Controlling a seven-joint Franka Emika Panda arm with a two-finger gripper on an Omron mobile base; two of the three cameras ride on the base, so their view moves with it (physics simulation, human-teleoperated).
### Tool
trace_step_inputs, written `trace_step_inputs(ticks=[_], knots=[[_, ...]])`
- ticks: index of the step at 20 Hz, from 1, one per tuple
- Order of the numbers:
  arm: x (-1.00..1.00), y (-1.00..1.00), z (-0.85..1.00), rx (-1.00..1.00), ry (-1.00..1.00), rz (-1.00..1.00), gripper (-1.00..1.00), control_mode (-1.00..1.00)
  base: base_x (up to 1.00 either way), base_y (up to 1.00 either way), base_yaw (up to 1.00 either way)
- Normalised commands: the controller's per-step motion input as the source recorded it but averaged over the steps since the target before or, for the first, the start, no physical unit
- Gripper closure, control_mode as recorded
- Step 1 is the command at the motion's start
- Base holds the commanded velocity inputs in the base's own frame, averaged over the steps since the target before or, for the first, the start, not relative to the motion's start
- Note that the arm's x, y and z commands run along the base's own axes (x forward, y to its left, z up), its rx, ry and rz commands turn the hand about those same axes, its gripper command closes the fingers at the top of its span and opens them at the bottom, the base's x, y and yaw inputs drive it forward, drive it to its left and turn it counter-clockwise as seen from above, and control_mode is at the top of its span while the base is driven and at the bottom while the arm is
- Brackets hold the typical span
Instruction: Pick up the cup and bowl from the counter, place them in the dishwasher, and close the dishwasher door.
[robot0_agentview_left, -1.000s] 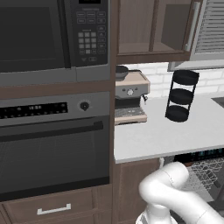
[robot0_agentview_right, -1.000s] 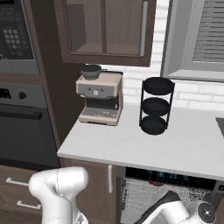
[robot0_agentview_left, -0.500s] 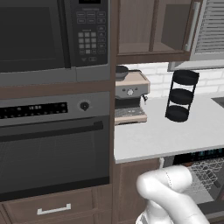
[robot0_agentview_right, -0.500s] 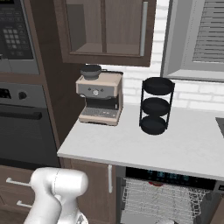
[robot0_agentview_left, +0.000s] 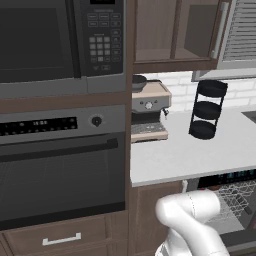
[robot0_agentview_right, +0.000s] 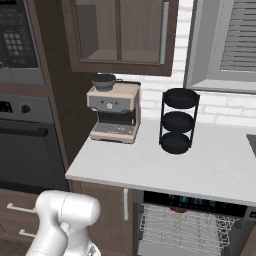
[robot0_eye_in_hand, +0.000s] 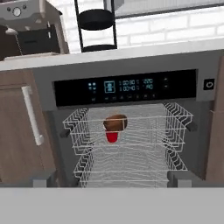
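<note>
The dishwasher (robot0_eye_in_hand: 131, 86) stands open under the counter (robot0_eye_in_hand: 131, 52), and the hand view looks straight into it from low in front. In its upper wire rack (robot0_eye_in_hand: 175, 118) the reddish-brown bowl (robot0_eye_in_hand: 116, 122) rests tilted, with the red cup (robot0_eye_in_hand: 112, 137) just below and touching it. The dishwasher door is out of view. My gripper's fingers are wide apart and hold nothing. The white arm (robot0_agentview_left: 190, 220) bends down in front of the cabinet, and the right base view shows its elbow (robot0_agentview_right: 65, 215). The same rack (robot0_agentview_right: 190, 227) shows below the counter (robot0_agentview_right: 200, 165).
On the counter stand a coffee machine (robot0_agentview_right: 114, 112) and a black three-tier rack (robot0_agentview_right: 179, 122). A black oven (robot0_agentview_left: 60, 175) and a microwave (robot0_agentview_left: 50, 40) fill the wall to the left. A wooden cabinet door with a pale handle (robot0_eye_in_hand: 30, 113) borders the dishwasher's left side.
The arm has swung down and back. Its dark wrist, a second ago in front of the dishwasher rack in the right base view, has left that view. The cup and bowl stay put.
</note>
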Motion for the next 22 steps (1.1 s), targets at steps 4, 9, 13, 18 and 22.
trace_step_inputs(ticks=[4, 9, 13, 18, 22], knots=[[-0.78, 0.25, -1.00, 0.01, -0.14, 0.22, -1.00, -1.00, 0.00, 0.00, 0.00], [-0.01, 0.00, -1.00, 0.17, -0.08, 0.26, -1.00, -1.00, 0.00, 0.00, 0.00], [0.33, 0.00, -1.00, 0.04, -0.12, 0.15, -1.00, -1.00, 0.00, 0.00, 0.00], [0.50, 0.00, -1.00, 0.11, -0.05, 0.00, -1.00, -1.00, 0.00, 0.00, 0.00], [0.33, -0.02, -1.00, 0.23, 0.00, -0.04, -1.00, -1.00, 0.00, 0.00, 0.00]])
